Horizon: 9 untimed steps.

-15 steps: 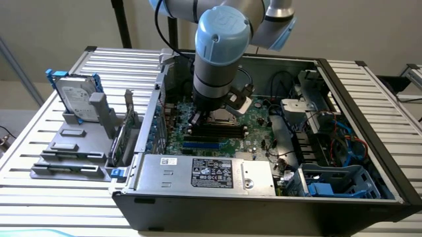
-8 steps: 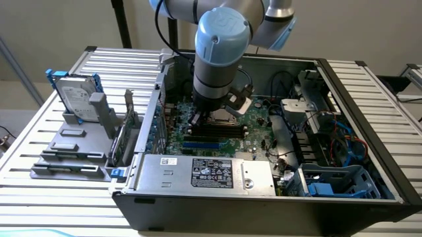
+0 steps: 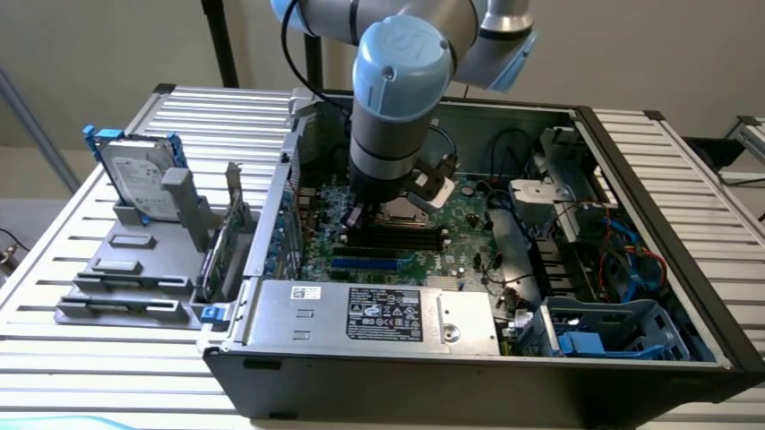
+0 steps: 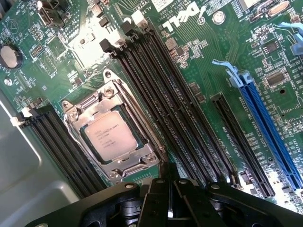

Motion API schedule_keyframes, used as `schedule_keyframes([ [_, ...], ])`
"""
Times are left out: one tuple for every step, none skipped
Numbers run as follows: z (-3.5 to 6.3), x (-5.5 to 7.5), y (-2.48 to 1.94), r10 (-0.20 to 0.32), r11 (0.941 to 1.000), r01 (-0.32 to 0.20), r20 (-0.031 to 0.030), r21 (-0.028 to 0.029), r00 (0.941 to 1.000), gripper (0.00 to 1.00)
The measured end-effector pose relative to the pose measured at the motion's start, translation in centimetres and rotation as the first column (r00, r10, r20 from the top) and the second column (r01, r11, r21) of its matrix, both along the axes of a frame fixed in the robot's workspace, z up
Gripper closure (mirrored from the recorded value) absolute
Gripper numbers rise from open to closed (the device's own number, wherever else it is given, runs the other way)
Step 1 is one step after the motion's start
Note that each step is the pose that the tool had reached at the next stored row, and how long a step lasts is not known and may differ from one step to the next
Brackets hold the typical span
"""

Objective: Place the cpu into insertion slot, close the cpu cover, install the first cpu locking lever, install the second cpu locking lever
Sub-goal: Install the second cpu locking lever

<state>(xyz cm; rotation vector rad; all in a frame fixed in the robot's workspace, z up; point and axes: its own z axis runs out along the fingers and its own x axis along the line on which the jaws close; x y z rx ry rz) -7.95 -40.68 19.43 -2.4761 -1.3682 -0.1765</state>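
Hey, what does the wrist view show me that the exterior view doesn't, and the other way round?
Wrist view alone: the cpu seated in the insertion slot, the cpu cover lying closed around it, black memory slots on both sides, and the shut claw near the socket, holding nothing.

Exterior view alone: the whole computer case, the power supply, a hard drive standing on the exterior view's left, and the arm reaching into the case.

Shared: the green motherboard and a long blue slot.

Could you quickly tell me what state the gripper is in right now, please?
Gripper: shut, holding nothing, just beside the cpu cover, which lies closed over the cpu.
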Motion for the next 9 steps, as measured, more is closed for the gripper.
schedule_keyframes([
  [-0.02,-0.01,0.03,0.000,1.0000,0.000,0.0002,-0.0003,1.0000,0.89],
  [-0.02,-0.03,0.09,0.000,1.0000,0.000,-0.0001,-0.0006,1.0000,0.89],
  [-0.02,-0.04,0.15,0.000,1.0000,0.000,-0.0001,-0.0005,1.0000,0.89],
  [-0.03,-0.05,0.19,0.000,1.0000,0.000,-0.0001,-0.0011,1.0000,0.89],
  [-0.04,-0.06,0.23,0.000,1.0000,0.000,0.0001,-0.0029,1.0000,0.89],
  [-0.06,-0.07,0.26,0.000,1.0000,0.000,0.0005,-0.0053,1.0000,0.89],
  [-0.07,-0.08,0.29,0.000,1.0000,0.000,0.0009,-0.0080,1.0000,0.89],
  [-0.09,-0.09,0.32,0.000,0.9999,0.000,0.0012,-0.0110,1.0000,0.89],
  [-0.10,-0.10,0.34,0.000,0.9999,0.000,0.0015,-0.0145,1.0000,0.89],
])
